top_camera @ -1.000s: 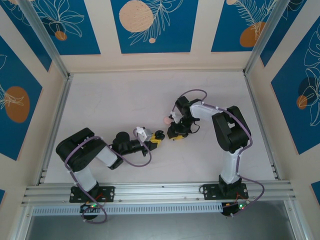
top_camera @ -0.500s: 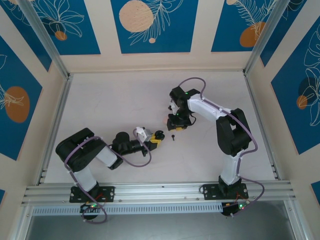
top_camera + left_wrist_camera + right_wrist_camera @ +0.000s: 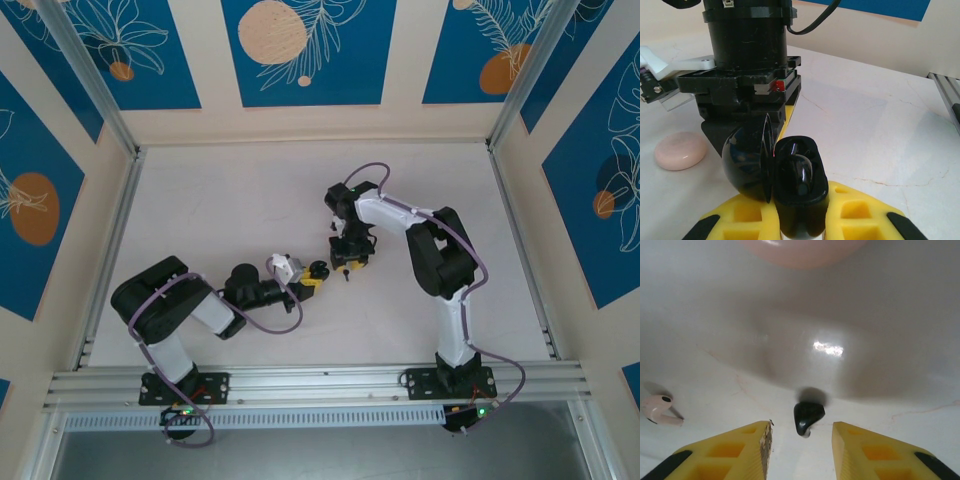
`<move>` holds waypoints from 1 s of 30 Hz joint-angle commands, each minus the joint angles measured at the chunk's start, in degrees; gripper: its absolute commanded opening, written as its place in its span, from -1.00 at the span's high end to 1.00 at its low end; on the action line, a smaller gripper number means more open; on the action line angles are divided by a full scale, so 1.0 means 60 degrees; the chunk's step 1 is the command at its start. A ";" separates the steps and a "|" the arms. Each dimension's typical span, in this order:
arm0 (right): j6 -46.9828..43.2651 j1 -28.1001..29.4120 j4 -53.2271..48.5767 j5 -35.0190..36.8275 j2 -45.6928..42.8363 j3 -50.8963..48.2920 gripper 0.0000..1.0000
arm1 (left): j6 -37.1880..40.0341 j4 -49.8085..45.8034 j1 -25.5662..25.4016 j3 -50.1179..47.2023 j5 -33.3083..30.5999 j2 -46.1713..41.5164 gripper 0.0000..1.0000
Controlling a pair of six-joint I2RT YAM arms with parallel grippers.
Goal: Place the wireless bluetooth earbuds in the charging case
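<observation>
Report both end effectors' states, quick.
Left end effector: closed, holding the open black charging case.
Right end effector: open, holding nothing; a black earbud lies on the table between its jaws.

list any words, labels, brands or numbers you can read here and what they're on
None can be read.
The black case and pink case show no print.
The wall panels carry only leaf and circle drawings, no lettering.
</observation>
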 commanded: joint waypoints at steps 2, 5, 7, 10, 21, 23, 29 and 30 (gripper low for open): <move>0.0009 0.0020 -0.0151 0.0019 0.0404 0.0316 0.25 | 0.0075 0.0350 -0.0099 -0.0071 -0.0066 -0.0116 0.85; -0.0005 0.0020 -0.0151 0.0023 0.0579 0.0332 0.25 | 0.0090 0.0357 -0.0100 -0.0086 -0.0099 -0.0134 0.85; 0.0022 0.0034 -0.0165 0.0077 0.0643 0.0304 0.26 | 0.0090 0.0349 -0.0102 -0.0100 -0.0103 -0.0134 0.85; 0.0064 0.0064 -0.0140 0.0124 0.0678 0.0203 0.30 | 0.0090 0.0357 -0.0108 -0.0108 -0.0119 -0.0120 0.85; 0.0320 0.0063 0.0105 0.0201 0.0464 -0.0252 0.50 | 0.0075 0.0350 -0.0108 -0.0071 -0.0090 -0.0061 0.84; 0.0393 0.0064 0.0203 0.0217 0.0297 -0.0401 0.51 | 0.0075 0.0349 -0.0108 -0.0071 -0.0092 -0.0047 0.84; 0.0775 0.0049 0.0770 0.0287 -0.0469 -0.1123 0.52 | 0.0061 0.0357 -0.0106 0.0042 -0.0046 0.0200 0.84; 0.0860 0.0049 0.0924 0.0287 -0.0626 -0.1298 0.53 | 0.0047 0.0350 -0.0107 0.0085 -0.0010 0.0292 0.84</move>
